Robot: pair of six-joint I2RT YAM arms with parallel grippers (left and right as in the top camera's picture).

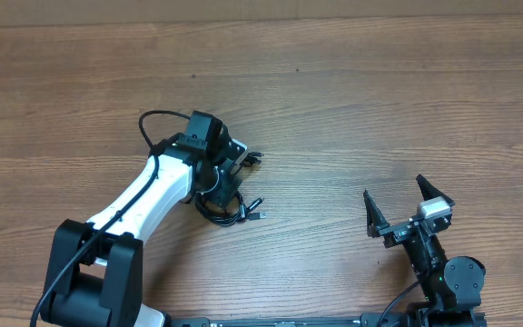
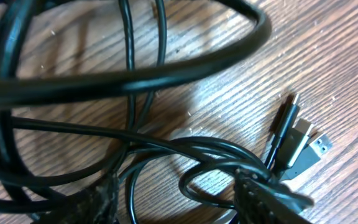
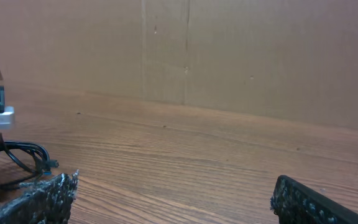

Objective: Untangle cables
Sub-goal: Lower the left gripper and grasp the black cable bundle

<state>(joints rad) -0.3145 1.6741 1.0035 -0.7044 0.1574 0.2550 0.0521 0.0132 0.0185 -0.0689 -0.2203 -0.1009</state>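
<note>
The cables (image 1: 228, 207) lie in a small black tangle on the wooden table, left of centre, with plug ends (image 1: 258, 215) sticking out to the right. My left gripper (image 1: 222, 174) is down over the bundle. In the left wrist view its fingers (image 2: 263, 196) stand apart, with thin strands (image 2: 166, 146) and a loop crossing the gap; the plugs (image 2: 303, 146) lie beside the right finger. My left gripper (image 2: 182, 200) is open, touching the cords. My right gripper (image 1: 394, 189) rests wide open at the lower right, far from the bundle, nothing between its fingers. The cables (image 3: 17, 152) show small at left.
A loop of the black bundle, close to the camera, sweeps across the top of the left wrist view, above the thin cords. A cardboard wall (image 3: 185, 50) closes off the far side of the table. Bare wood (image 1: 334, 118) lies between the two arms.
</note>
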